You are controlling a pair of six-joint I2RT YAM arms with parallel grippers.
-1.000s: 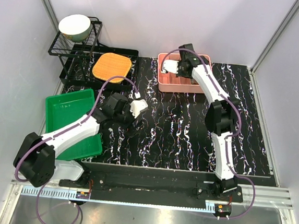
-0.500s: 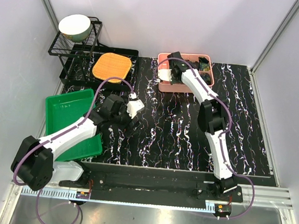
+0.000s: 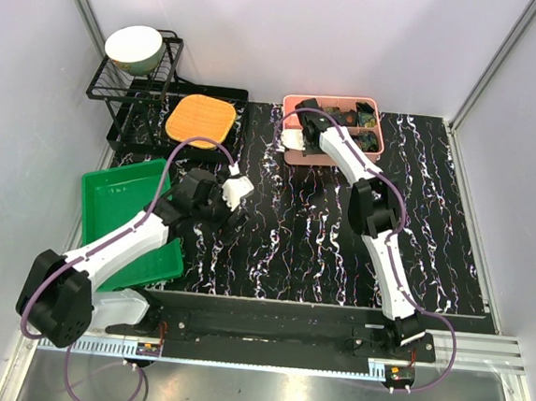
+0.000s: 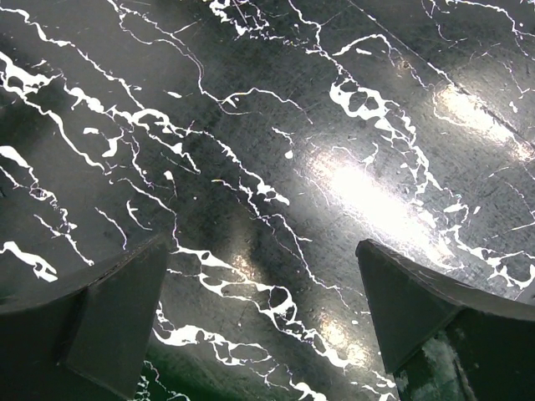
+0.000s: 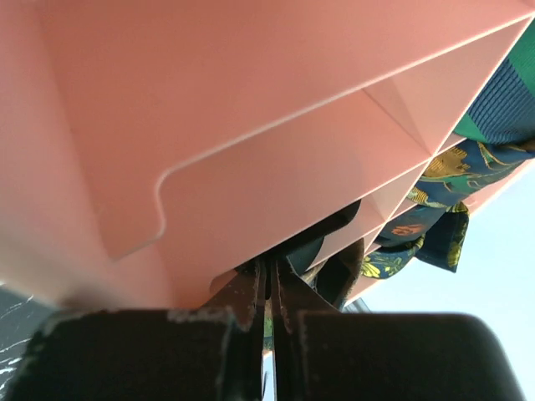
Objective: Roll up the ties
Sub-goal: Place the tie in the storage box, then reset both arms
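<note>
Several ties (image 3: 365, 125), dark with teal and yellow patterning, lie bunched in the right half of the pink box (image 3: 333, 161) at the back of the table. My right gripper (image 3: 293, 139) is at the box's left front corner. In the right wrist view its fingers (image 5: 269, 266) are shut, tips against the underside of a pink box wall (image 5: 251, 109). Dark fabric (image 5: 334, 269) sits just past the tips, and I cannot tell if any is pinched. Patterned ties (image 5: 435, 180) hang further right. My left gripper (image 3: 237, 215) (image 4: 261, 244) hovers wide open over the bare marble top.
A green tray (image 3: 130, 217) lies by the left arm. An orange board (image 3: 200, 119) rests on a black tray behind it. A wire rack (image 3: 118, 84) holds a bowl (image 3: 134, 48).
My right gripper has moved from over the pink box to its left front corner, staying shut. The left arm has drawn back a little to the left, still open.
</note>
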